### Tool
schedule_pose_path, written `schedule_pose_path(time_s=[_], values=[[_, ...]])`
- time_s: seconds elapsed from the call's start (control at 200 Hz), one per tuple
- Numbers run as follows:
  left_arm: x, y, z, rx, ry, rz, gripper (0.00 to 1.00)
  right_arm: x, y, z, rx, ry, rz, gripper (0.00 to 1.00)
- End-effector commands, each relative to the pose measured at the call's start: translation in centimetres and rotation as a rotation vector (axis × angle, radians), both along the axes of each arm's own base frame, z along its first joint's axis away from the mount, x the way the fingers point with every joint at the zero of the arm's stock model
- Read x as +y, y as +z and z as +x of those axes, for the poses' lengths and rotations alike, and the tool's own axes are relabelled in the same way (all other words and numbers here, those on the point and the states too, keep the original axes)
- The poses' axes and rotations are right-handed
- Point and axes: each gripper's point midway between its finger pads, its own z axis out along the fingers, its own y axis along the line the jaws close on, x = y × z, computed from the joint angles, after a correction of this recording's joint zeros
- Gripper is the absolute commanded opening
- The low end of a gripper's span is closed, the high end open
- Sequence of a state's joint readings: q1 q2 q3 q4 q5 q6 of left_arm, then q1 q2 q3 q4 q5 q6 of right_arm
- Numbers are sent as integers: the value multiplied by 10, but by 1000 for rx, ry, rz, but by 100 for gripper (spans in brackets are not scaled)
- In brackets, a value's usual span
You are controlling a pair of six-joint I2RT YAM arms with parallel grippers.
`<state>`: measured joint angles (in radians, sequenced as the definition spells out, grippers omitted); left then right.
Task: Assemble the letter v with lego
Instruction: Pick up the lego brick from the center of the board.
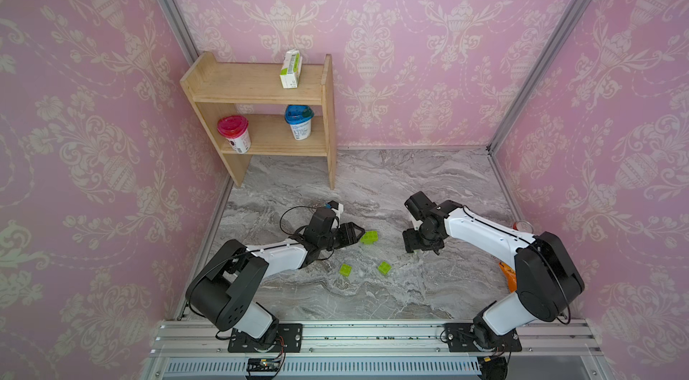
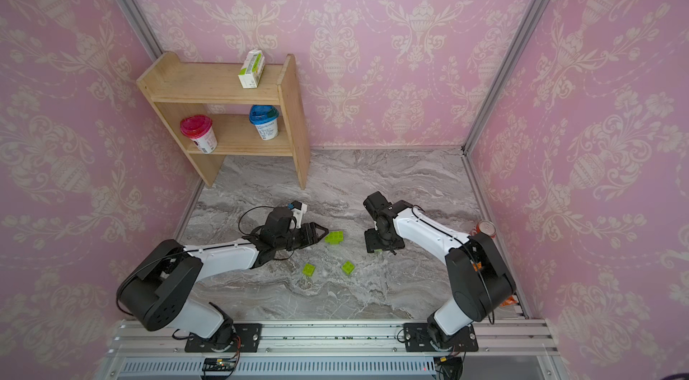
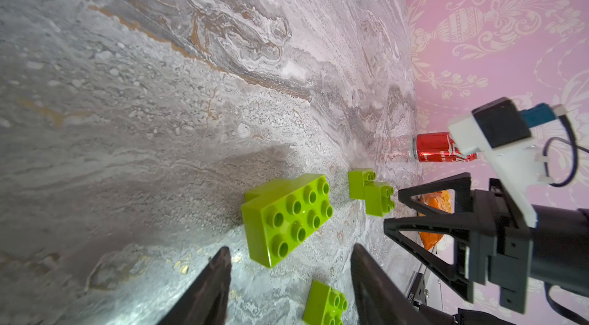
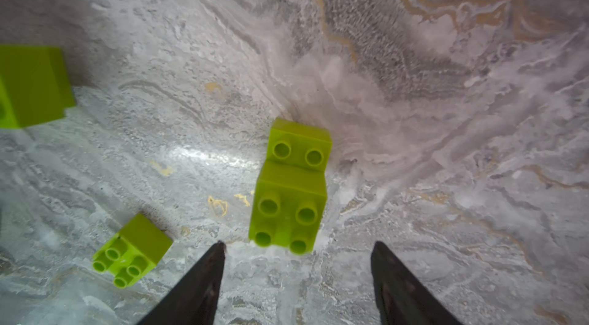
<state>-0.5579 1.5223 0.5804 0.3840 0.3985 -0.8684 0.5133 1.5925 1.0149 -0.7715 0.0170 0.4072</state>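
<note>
1. Setting: a grey marble-patterned tabletop [image 1: 376, 188]. A pale wooden two-tier shelf [image 1: 257, 91] stands far left, and a red drinks can [image 3: 436, 148] stands by the right wall.
2. The left gripper [image 3: 289, 249] is released: jaws parted, nothing clamped. Its tips lie low at the near corner of the long lime-green studded plastic brick [image 3: 287, 218]. I cannot tell whether they touch it.
3. In both top views that long brick lies mid-table, just right of the left gripper.
4. The right gripper [image 4: 298, 243] is released too, jaws wide and pointing down at the table.
5. Just beyond its tips rests a stepped pair of joined lime-green square bricks [image 4: 291, 186], touching neither finger.
6. The near-left loose square brick [image 1: 345, 269] and the near-right loose square brick [image 1: 384, 267] sit apart from each other, nearer than the long brick.
</note>
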Motion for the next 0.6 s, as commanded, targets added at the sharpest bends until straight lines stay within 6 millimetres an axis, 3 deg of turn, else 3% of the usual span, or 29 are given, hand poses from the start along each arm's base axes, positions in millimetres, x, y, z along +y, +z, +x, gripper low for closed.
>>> schedule_pose_path(time_s=[0.0, 0.595], values=[[1, -5, -2, 18, 9, -25, 60, 1, -5, 12, -16, -59, -22, 70], [-2, -23, 2, 49, 25, -42, 48, 7, -25, 29, -12, -66, -52, 48]])
